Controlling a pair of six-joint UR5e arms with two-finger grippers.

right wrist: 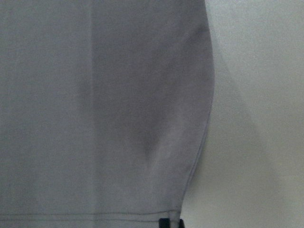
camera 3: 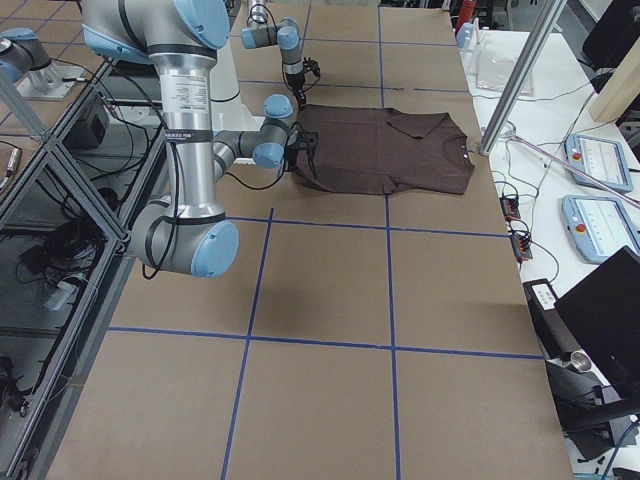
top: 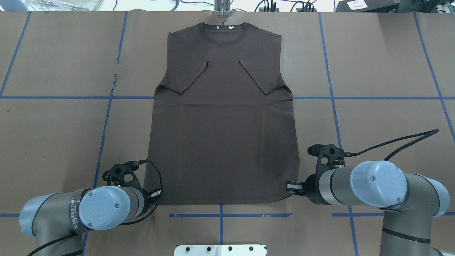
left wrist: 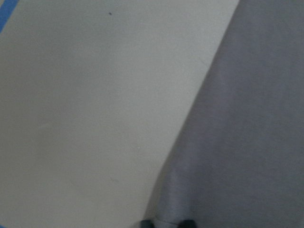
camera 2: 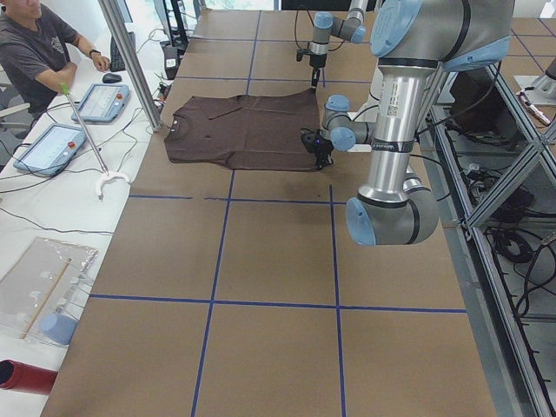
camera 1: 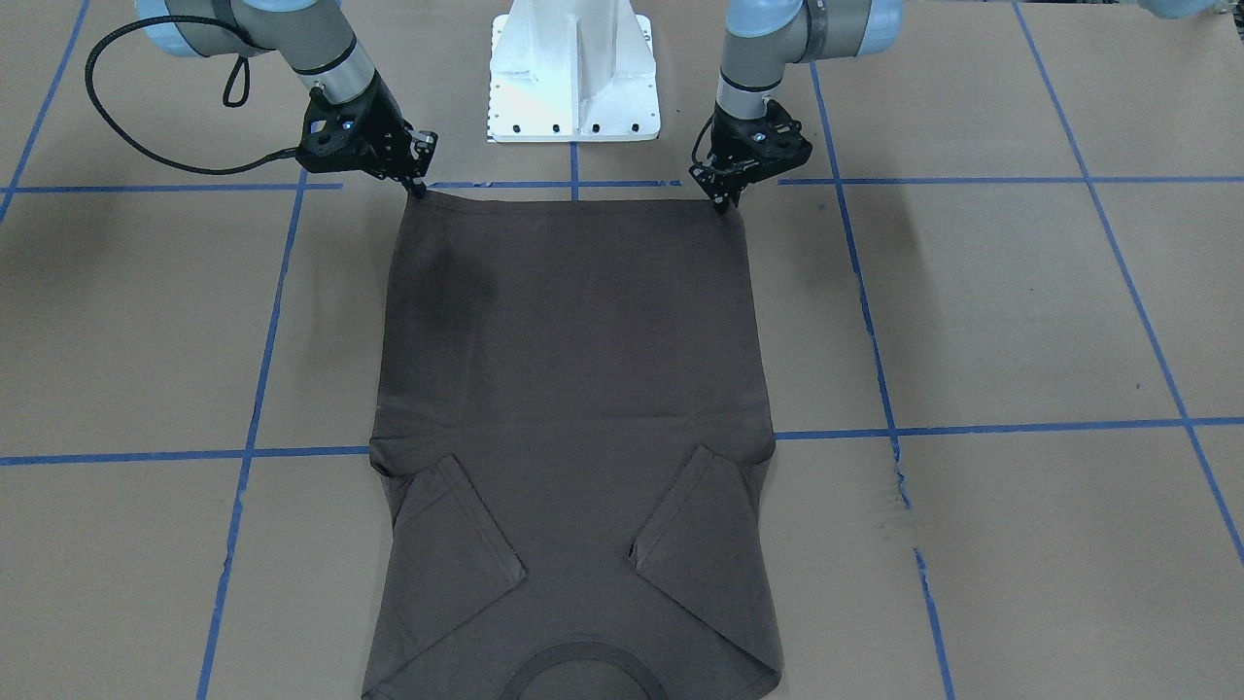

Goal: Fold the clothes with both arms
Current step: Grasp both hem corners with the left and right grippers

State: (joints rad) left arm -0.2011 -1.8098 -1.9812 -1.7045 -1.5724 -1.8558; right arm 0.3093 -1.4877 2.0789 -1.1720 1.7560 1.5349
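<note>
Pinching T-shirt (top: 224,135) hem corners, left pincer (camera 1: 724,199), right pincer (camera 1: 419,186), right clamped on it, left still closing

Your desk (top: 53,142) is covered in brown paper, marked off by a blue tape grid (top: 384,97). The dark T-shirt (top: 224,142) lies flat on it, sleeves folded inward. The white pedestal base (camera 1: 573,78) sits by the hem end.
</note>
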